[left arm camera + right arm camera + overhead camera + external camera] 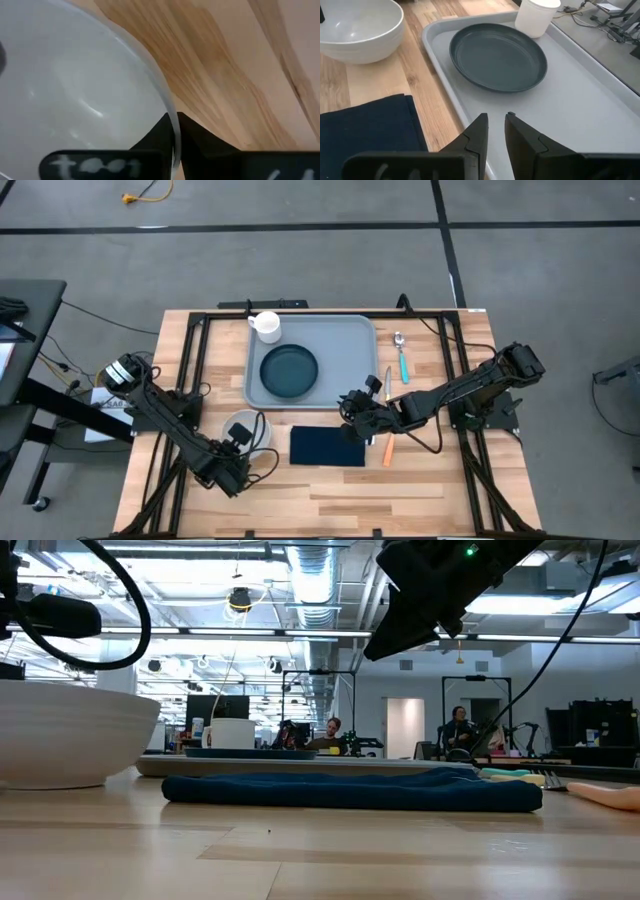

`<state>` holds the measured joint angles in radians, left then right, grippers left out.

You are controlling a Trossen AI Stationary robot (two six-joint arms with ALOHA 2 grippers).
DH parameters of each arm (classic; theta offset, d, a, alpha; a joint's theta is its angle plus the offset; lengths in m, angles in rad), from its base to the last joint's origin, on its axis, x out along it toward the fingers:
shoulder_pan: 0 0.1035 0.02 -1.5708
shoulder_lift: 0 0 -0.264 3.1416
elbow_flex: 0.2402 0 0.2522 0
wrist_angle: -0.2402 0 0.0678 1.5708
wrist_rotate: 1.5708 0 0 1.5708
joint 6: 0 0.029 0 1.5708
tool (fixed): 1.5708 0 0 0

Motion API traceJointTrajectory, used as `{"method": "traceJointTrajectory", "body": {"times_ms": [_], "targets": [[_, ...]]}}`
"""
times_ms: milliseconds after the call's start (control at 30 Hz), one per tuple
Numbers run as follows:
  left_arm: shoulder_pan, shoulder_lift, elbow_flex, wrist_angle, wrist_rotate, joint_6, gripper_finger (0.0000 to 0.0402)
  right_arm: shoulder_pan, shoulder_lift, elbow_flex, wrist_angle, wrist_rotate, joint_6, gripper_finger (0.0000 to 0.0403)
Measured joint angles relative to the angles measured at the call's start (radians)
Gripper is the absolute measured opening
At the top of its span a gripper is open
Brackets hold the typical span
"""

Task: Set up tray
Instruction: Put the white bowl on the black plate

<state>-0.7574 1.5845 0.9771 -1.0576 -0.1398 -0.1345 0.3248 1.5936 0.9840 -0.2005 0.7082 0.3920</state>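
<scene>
A white bowl [243, 427] stands on its base on the wooden table, left of a dark navy napkin [327, 446] that lies flat. My left gripper [175, 127] is over the bowl's near side, shut on its rim. Farther back lies the light grey-blue tray [345, 345]. On it are a dark plate [289, 370] and, in its far left corner, a white mug [266, 325]. My right gripper [496, 122] hangs over the tray's near right part, slanting down. Its fingers are a little apart with nothing between them. My left gripper has the bowl's thin rim [170, 117] on its near side, one finger inside the bowl [152, 137] and one outside [200, 140]. The fingers come from above, pointing down. In the low view the bowl [70, 735] stands upright on the table.
A spoon with a teal handle [401, 356] lies right of the tray. An orange-handled utensil [388, 448] lies right of the napkin. Bare wood stretches along the near edge. Black frame rails [190, 360] run along both sides of the table.
</scene>
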Motion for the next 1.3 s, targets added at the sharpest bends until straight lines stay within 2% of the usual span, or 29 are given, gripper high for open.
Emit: {"method": "traceJointTrajectory", "body": {"times_ms": [233,367,600,833,1100,1300], "targets": [[0.0,0.0,0.039,-0.07,-0.008,0.016,0.0002,0.0,0.0,0.0,0.0,0.0,0.0,0.0059],[0.0,0.0,0.12,-0.192,-0.054,0.023,0.0001,0.0,0.0,0.0,0.0,0.0,0.0,0.0059],[0.067,0.0,0.262,-0.387,-0.148,0.147,0.0001,0.0,0.0,0.0,0.0,0.0,0.0,0.0059],[0.228,0.0,0.348,-0.403,-0.155,0.343,0.0001,0.0,0.0,0.0,-0.001,-0.001,-0.008,0.0059],[0.486,0.0,0.397,-0.351,-0.153,0.609,0.0001,0.0,0.0,0.0,-0.006,-0.002,-0.034,0.0059],[0.699,0.0,0.402,-0.257,-0.056,0.77,0.0001,0.0,0.0,0.0,-0.008,-0.002,-0.051,0.0059]]}}
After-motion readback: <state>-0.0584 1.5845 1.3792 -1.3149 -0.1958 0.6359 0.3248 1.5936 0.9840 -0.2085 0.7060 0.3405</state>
